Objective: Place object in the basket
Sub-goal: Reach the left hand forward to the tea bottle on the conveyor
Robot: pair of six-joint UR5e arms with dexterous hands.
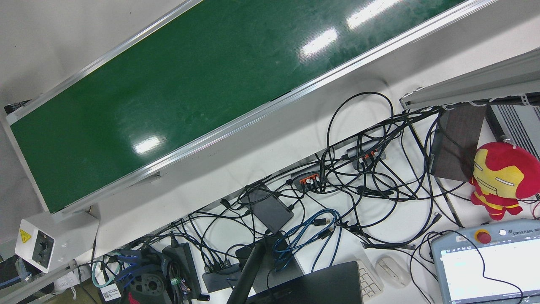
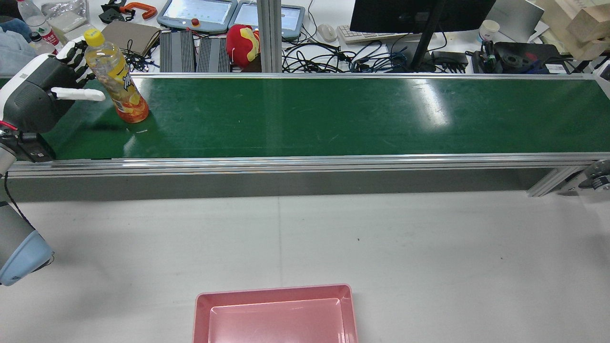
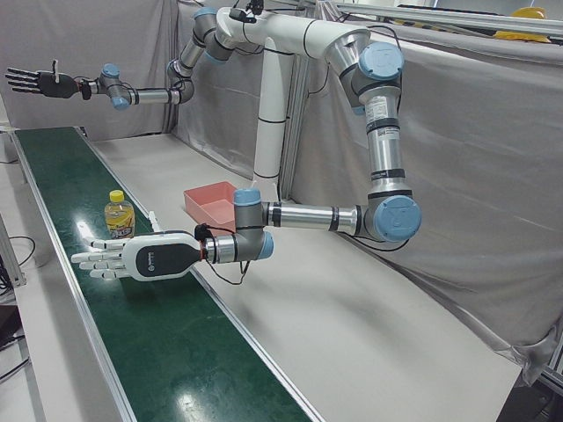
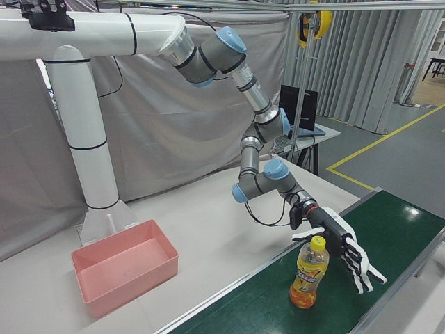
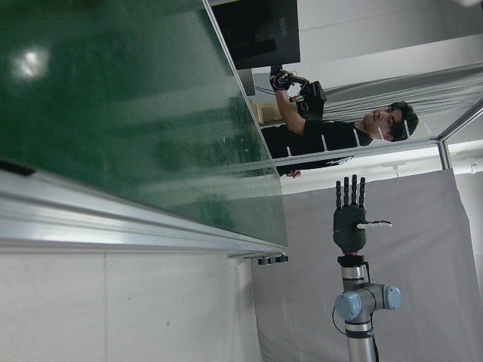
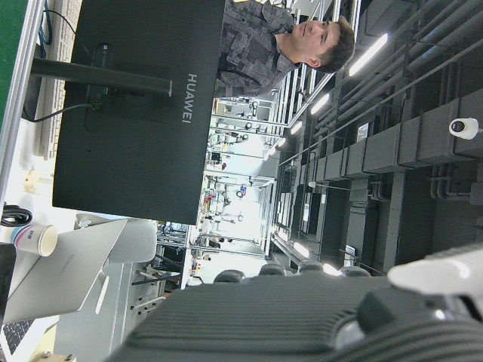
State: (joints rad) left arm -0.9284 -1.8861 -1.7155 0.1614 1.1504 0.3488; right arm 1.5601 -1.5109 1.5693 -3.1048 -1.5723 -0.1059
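A yellow-capped bottle of orange drink (image 2: 116, 76) stands upright on the green conveyor belt (image 2: 333, 114) at its left end. It also shows in the left-front view (image 3: 118, 215) and the right-front view (image 4: 306, 273). My left hand (image 2: 47, 90) is open just beside the bottle, fingers spread, thumb on the near side; it shows too in the left-front view (image 3: 132, 258) and the right-front view (image 4: 344, 250). My right hand (image 3: 40, 82) is open and empty, held high over the far end of the belt. The pink basket (image 2: 271, 288) sits empty on the white table.
The belt has raised aluminium rails (image 2: 305, 162) along both sides. Behind it are monitors, cables, a red plush toy (image 2: 242, 44) and teach pendants. The arms' white pedestal (image 4: 90, 132) stands behind the basket. Grey curtains enclose the station.
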